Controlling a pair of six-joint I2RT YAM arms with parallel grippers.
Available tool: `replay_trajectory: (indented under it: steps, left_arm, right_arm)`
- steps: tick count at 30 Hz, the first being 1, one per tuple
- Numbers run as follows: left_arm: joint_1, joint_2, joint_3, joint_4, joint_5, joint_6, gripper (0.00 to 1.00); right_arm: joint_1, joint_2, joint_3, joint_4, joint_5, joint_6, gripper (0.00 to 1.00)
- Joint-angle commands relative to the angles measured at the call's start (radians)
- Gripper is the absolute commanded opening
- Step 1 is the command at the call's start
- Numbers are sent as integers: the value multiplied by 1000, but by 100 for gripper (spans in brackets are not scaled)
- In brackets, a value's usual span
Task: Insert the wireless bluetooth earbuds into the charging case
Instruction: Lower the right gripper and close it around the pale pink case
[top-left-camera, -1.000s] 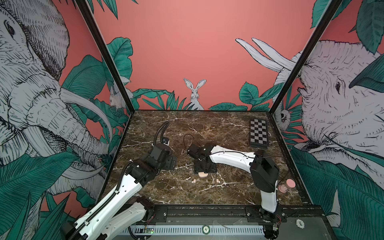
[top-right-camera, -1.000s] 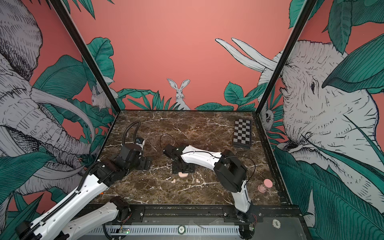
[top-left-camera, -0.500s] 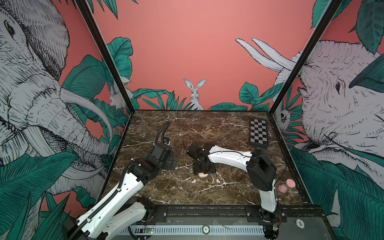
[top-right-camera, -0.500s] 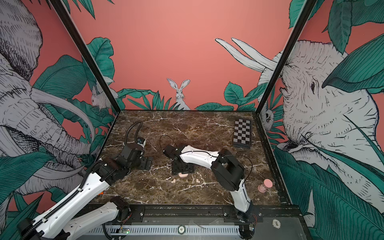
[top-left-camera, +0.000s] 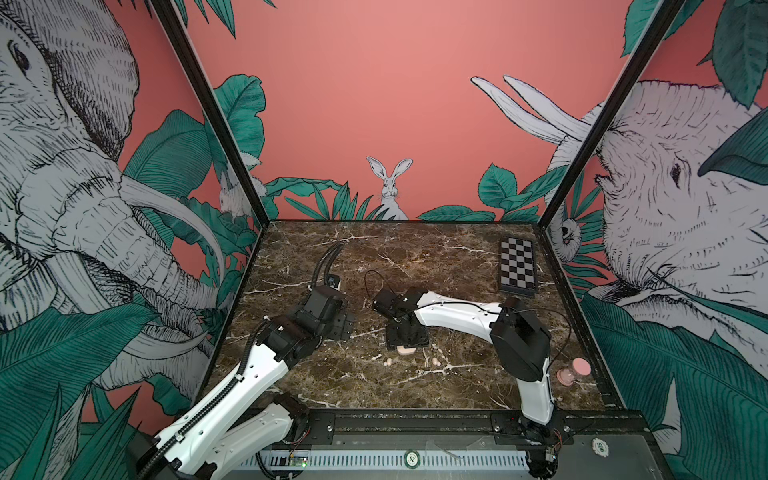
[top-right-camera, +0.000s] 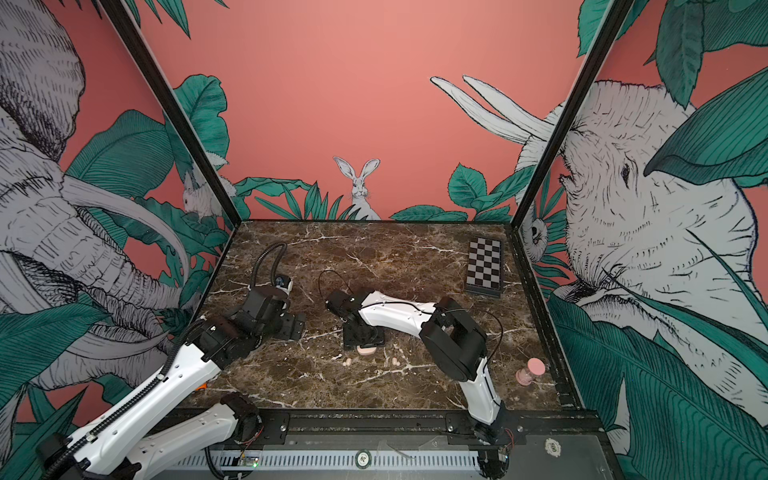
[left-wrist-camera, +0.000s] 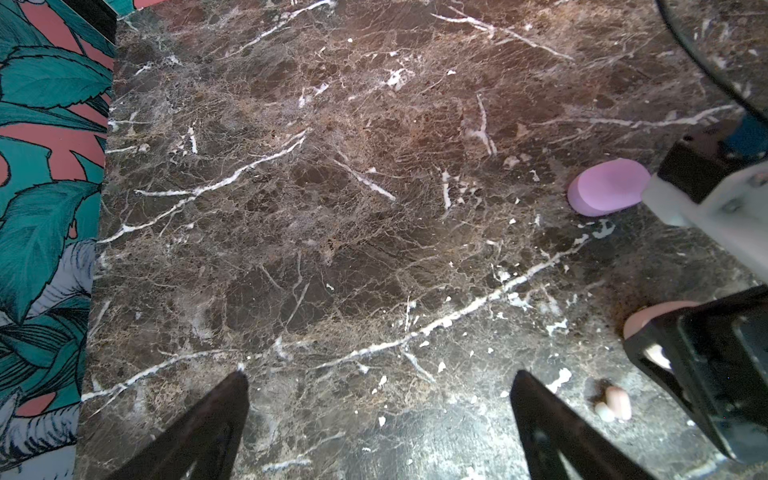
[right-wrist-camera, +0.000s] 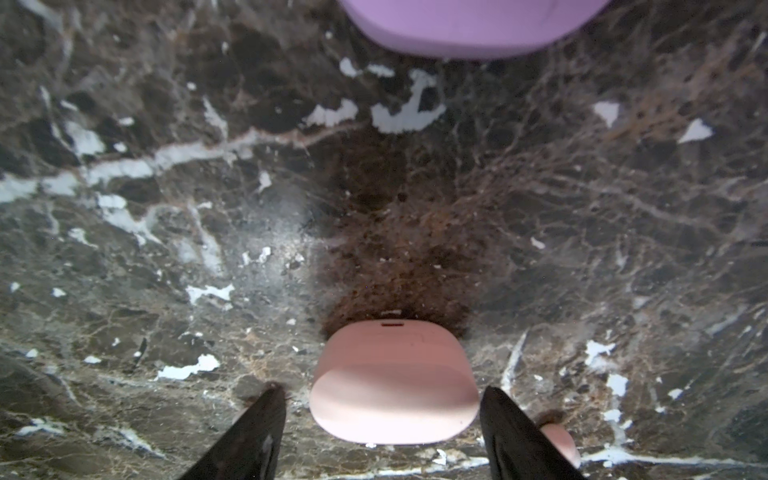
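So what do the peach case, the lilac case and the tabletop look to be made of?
Peach case: likely matte plastic; smooth, rounded, soft even sheen. Lilac case: same look, no glare. Tabletop: brown marble pattern with white veins; stone or printed laminate, cannot tell.

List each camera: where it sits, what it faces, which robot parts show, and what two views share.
Top views: overhead at the front, looking down at the marble table; both arms, left gripper and right gripper show.
Left wrist: on the left arm, facing the table; its open fingertips show.
Right wrist: on the right arm, looking down at the peach case lying between its open fingertips.
Shared: both wrist views show the lilac case and the peach case.
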Motion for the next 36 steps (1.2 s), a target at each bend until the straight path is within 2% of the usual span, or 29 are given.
replay_trajectory:
  steps: [1,14,27,33,36]
  left_arm:
    - [-3,0,-9,-10,-10,1,99]
    - [-3,6,-10,-9,-9,5,99]
    - [-3,13,-7,-7,-7,8,99]
    - [-3,12,-8,-9,-10,8,99]
    - [-2,15,-8,-9,-10,8,99]
  right_arm:
    - [-5,12,-10,-13,16,-1,73]
    - [-6,13,-15,-21,34,-5,66]
    - [-6,24,-17,-17,33,-9,66]
    - [-6,22,-22,-12,33,-8,64]
    - [-6,21,-26,-12,34,-8,59]
